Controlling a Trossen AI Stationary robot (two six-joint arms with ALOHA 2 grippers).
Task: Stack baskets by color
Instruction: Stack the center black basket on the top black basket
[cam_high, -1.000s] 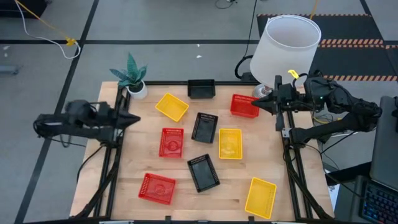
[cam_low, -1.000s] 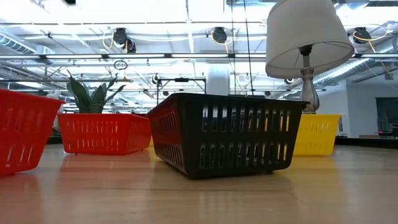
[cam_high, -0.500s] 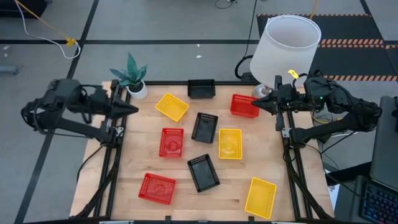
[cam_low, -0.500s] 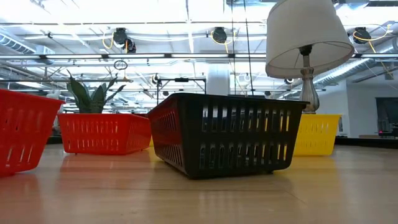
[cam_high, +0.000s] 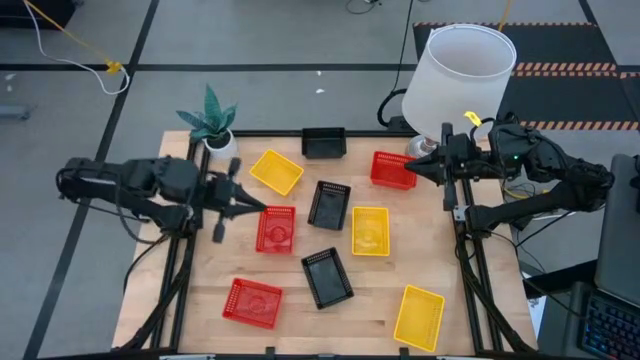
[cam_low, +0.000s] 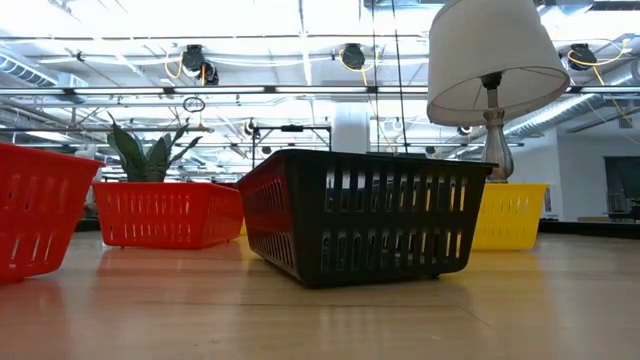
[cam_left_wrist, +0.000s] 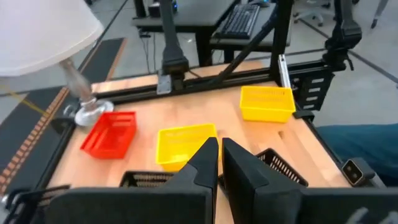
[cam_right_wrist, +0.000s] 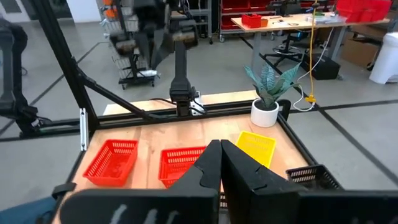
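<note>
Wooden desk (cam_high: 300, 305) carries 9 baskets, none stacked: 3 red, 3 yellow, 3 black. Left end effector (cam_high: 258, 209) hangs nearly closed, gripping nothing, its tips just beside the middle red basket (cam_high: 276, 229), with a yellow basket (cam_high: 276, 171) near and a black basket (cam_high: 329, 204) beyond it. Right end effector (cam_high: 410, 166) waits closed and empty beside another red basket (cam_high: 392, 170), under the white lampshade (cam_high: 460, 75)

Low view: black basket (cam_low: 365, 215) blocks the table's middle; red basket (cam_low: 40, 215) cut by the frame edge; lampshade (cam_low: 495, 55) top cropped; both arms out of sight; left wrist view: another black basket (cam_left_wrist: 283, 169) partly behind the fingers (cam_left_wrist: 208, 163).
</note>
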